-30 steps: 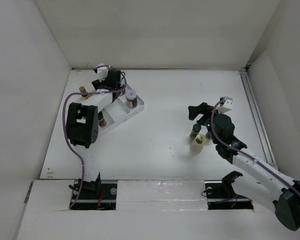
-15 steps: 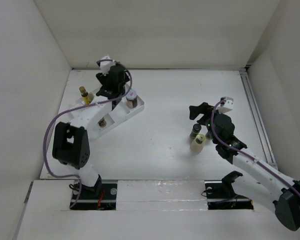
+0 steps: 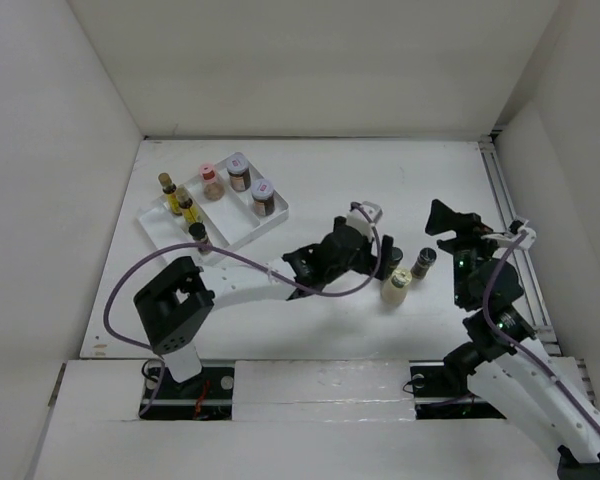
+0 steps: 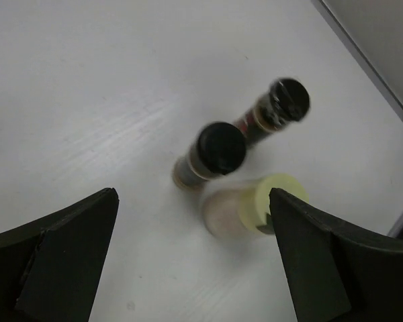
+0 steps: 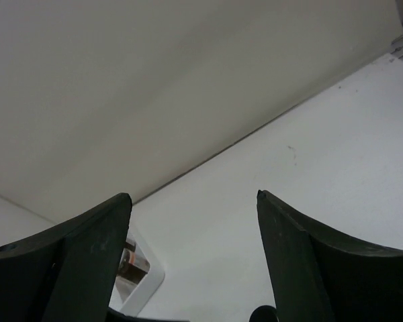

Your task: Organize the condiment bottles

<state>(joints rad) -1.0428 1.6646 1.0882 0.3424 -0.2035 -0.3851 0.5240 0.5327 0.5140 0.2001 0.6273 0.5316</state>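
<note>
1. Fingers point(image 4: 60, 261) of the left gripper point(image 4: 191, 196) stand wide apart and hold nothing. One dark pad sits at each lower corner of the left wrist view.
2. Just past them, three of the condiment bottles stand clustered on the white table point(image 4: 87, 80). The cream-capped bottle point(image 4: 262, 204) is nearest, with its pale cap right against the tip of the right-hand finger. Whether cap and finger touch cannot be told.
3. Just behind it, facing the gap between the fingers, is a dark-capped jar point(image 4: 218, 149) seen from above. Beside and beyond that is a second dark jar point(image 4: 282, 106), which is blurred.
4. The right gripper point(image 5: 193, 196) is also spread wide and empty. Its wrist camera is tilted up toward the back wall.
5. In the top view the left arm stretches from its base across to the right half of the table. Its gripper hangs over the cluster, and the cream-capped bottle and both dark jars show beside it. The right gripper is raised just beyond the cluster, apart from it.
6. The white divided tray point(image 3: 278, 213) lies at the far left of the table.
   - Two slim yellow-labelled bottles point(image 3: 185, 205) and a dark-capped jar stand in a row along its left side.
   - A pink-capped bottle point(image 3: 211, 180) stands behind them.
   - Two brown jars with silvery lids point(image 3: 261, 195) fill the compartments on the right.
</note>
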